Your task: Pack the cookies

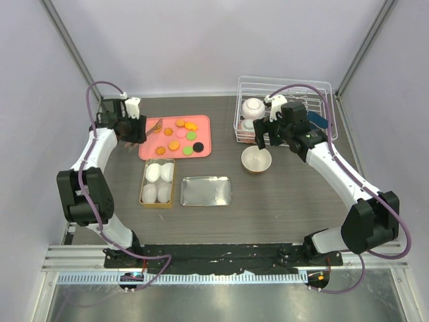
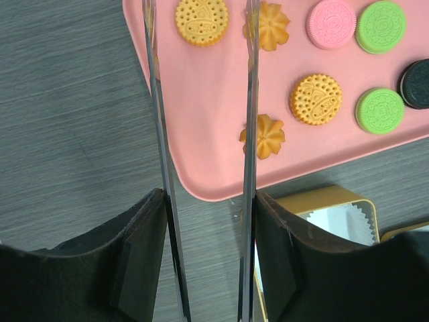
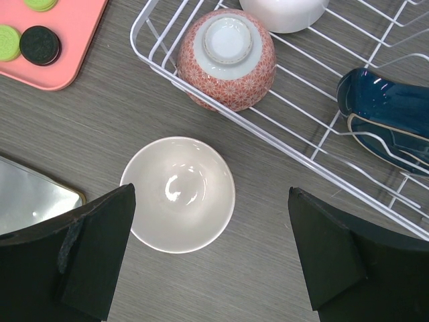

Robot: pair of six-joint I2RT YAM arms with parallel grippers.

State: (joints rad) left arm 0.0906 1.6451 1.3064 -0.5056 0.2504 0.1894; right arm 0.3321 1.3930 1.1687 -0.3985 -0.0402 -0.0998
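The cookies (image 1: 177, 135) lie spread on a pink tray (image 1: 207, 121) at the back left. In the left wrist view I see round orange cookies (image 2: 316, 99), flower-shaped ones (image 2: 267, 135), a pink one (image 2: 330, 23), green ones (image 2: 379, 111) and a black one (image 2: 419, 84). My left gripper (image 2: 208, 201) is shut on a pair of metal tongs (image 2: 159, 121). Their two blades reach over the tray's left part with a round orange cookie between them. My right gripper (image 3: 211, 201) hangs open above a white bowl (image 3: 177, 194), holding nothing.
A gold tin (image 1: 157, 182) with white paper cups stands in front of the tray, its silver lid (image 1: 206, 191) beside it. A white wire rack (image 1: 285, 111) at the back right holds a red patterned bowl (image 3: 226, 57) and a blue dish (image 3: 385, 107).
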